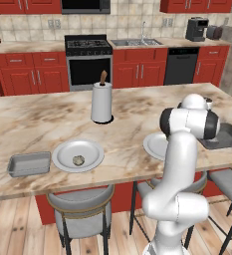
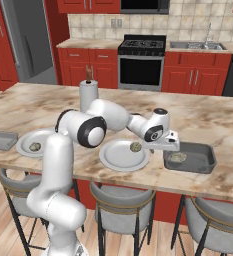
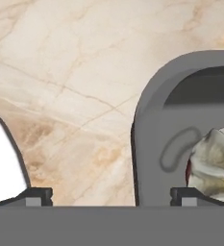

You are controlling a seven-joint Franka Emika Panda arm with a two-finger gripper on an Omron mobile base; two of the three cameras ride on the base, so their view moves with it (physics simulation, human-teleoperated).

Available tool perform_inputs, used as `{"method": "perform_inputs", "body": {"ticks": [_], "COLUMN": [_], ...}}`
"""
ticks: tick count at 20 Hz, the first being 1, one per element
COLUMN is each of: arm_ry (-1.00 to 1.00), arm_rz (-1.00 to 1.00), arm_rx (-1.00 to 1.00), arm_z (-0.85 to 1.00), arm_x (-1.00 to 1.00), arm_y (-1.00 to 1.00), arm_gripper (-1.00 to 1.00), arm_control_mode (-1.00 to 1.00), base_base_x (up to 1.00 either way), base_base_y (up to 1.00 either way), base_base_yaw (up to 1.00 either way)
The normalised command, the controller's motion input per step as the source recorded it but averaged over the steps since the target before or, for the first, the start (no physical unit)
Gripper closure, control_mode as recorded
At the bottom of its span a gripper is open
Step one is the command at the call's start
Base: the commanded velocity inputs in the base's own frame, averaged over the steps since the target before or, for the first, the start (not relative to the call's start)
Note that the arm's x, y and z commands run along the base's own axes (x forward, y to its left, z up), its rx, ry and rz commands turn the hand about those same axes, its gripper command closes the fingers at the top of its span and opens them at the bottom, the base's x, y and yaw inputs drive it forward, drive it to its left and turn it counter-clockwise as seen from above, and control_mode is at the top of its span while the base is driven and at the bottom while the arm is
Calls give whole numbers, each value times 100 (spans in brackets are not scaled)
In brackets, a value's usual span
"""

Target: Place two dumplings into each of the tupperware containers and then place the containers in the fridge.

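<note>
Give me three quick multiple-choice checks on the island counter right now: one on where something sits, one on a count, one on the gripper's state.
1. Where is the paper towel roll?
A. In the sink
B. Upright on the counter, behind the two plates
C. Lying in a tray

2. How many dumplings are in the right-hand tray?
A. One
B. None
C. Three

3. How does the gripper stand?
A. Shut on a dumpling
B. Shut on the tray rim
C. Open, holding nothing

Answers:
1 B: the roll stands upright beyond the left plate and the right plate.
2 A: a single dumpling lies in that tray, by the gripper.
3 C: in the hand view the fingertips stand wide apart, with the tray's rim between them and nothing gripped.
</note>
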Motion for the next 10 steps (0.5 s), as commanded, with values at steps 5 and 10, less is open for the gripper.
{"method": "perform_inputs", "body": {"ticks": [5,10], "arm_ry": [2,0], "arm_rz": [0,0], "arm_rx": [0,0], "arm_z": [-16,0], "arm_x": [-4,0], "arm_y": [10,0], "arm_gripper": [100,100], "arm_control_mode": [-100,-100], "base_base_x": [0,0], "base_base_y": [0,0], "base_base_yaw": [0,0]}}
